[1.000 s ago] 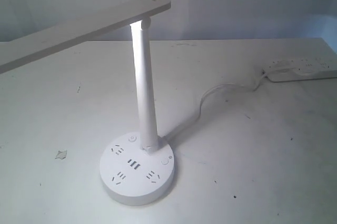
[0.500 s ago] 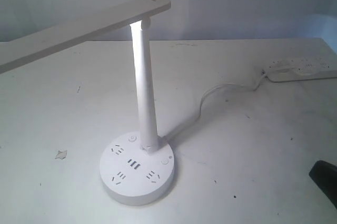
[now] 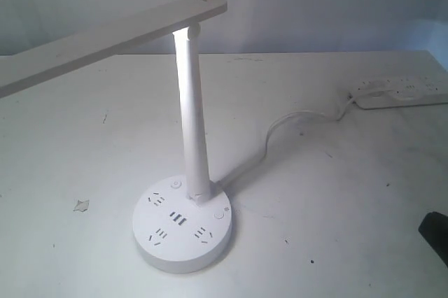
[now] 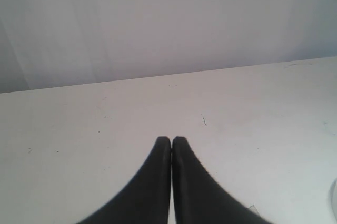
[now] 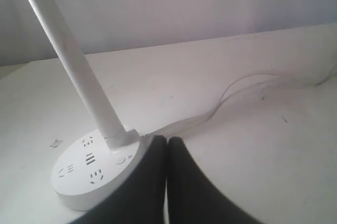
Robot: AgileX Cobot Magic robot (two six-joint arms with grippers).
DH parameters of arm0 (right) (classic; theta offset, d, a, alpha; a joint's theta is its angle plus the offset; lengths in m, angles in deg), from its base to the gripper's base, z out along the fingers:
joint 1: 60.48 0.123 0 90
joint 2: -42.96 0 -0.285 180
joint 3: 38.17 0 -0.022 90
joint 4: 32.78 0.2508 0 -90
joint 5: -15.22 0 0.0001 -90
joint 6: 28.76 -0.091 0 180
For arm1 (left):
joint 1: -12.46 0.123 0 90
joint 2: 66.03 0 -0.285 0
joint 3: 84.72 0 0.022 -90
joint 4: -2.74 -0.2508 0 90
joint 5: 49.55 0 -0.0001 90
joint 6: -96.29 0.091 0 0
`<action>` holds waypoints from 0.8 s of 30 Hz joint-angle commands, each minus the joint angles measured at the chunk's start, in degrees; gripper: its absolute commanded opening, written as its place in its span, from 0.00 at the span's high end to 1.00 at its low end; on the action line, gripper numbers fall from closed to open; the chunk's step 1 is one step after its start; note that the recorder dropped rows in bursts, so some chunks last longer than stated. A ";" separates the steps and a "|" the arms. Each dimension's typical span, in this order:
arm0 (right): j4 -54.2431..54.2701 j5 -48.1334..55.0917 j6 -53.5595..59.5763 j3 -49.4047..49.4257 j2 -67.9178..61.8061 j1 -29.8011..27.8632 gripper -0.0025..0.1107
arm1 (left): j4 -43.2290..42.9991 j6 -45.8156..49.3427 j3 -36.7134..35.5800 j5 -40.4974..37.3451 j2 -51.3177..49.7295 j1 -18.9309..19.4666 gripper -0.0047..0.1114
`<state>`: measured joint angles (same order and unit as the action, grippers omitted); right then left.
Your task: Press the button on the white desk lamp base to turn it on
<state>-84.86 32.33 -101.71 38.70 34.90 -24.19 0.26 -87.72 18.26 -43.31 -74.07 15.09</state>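
The white desk lamp base (image 3: 183,230) is a round disc with dark socket slots, three short USB slots and an upright white pole (image 3: 192,123). A small round button (image 3: 220,215) sits on its right side, another (image 3: 175,185) left of the pole. The right wrist view shows the base (image 5: 87,174) and that button (image 5: 121,160) just beside my right gripper (image 5: 167,140), which is shut and empty. Only a dark tip of the right gripper (image 3: 435,233) shows at the exterior view's right edge. My left gripper (image 4: 171,140) is shut over bare table, away from the lamp.
The lamp's long flat head (image 3: 105,36) reaches out to the left above the table. A white cord (image 3: 294,122) runs from the base to a long power strip (image 3: 402,92) at the far right. A small scrap (image 3: 81,205) lies left of the base.
The right gripper's dark tip came into the exterior view at the lower right edge half a second ago and now sits slightly further right. The lamp has not moved.
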 commanded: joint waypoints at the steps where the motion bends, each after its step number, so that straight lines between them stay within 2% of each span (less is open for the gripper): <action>1: 1.04 0.71 -0.98 0.35 0.27 -0.34 0.98 | 0.23 -0.06 -0.19 -0.15 0.25 0.09 0.96; 18: 1.04 0.71 -0.98 0.35 0.27 -0.34 0.98 | 0.23 -0.06 -0.19 -0.15 0.25 0.09 0.96; 21: 1.04 0.34 -0.98 0.35 0.27 -3.31 0.98 | 0.23 -0.06 -0.19 -0.15 0.25 0.09 0.96; 24: 1.04 0.54 -0.98 0.35 0.27 -9.04 0.98 | 0.23 -0.06 -0.19 -0.27 0.25 0.09 0.96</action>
<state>-83.87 32.92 -102.62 38.70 34.90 -28.62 0.26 -87.72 18.26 -43.31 -74.07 15.09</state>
